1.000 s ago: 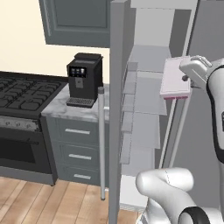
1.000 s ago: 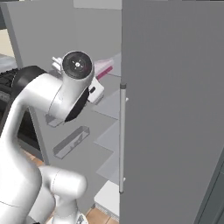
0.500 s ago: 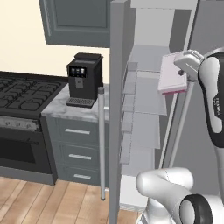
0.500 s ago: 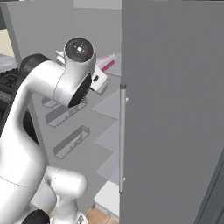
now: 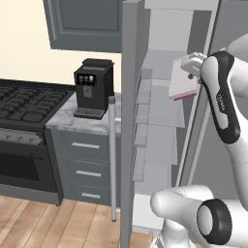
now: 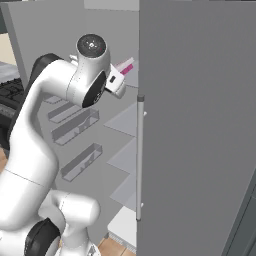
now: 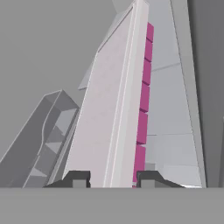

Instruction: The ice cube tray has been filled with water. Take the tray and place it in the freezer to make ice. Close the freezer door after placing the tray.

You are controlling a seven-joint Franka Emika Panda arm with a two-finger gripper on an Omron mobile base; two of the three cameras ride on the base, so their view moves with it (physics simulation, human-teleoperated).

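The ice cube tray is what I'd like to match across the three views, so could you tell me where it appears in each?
Left base view: ice cube tray upper right, beside the arm, before the freezer shelves.
Right base view: its pink end peeks out upper centre, behind the arm.
Hand view: centre, running up from the gripper.
Shared landmark: the freezer door bins.

Home kitchen, rendered. Gas stove [image 5: 24, 104] with black grates and oven below at left; marble-look counter [image 5: 63, 123] on grey drawer cabinet [image 5: 85, 167]; black coffee machine [image 5: 93, 88] on counter; grey wall cupboard [image 5: 82, 24] above. Tall grey freezer [image 5: 164, 121] standing open, pale shelves inside, door bins [image 6: 75, 127]. Wood plank floor [image 5: 48, 223]. Domestic scale, probably a household rather than commercial kitchen.
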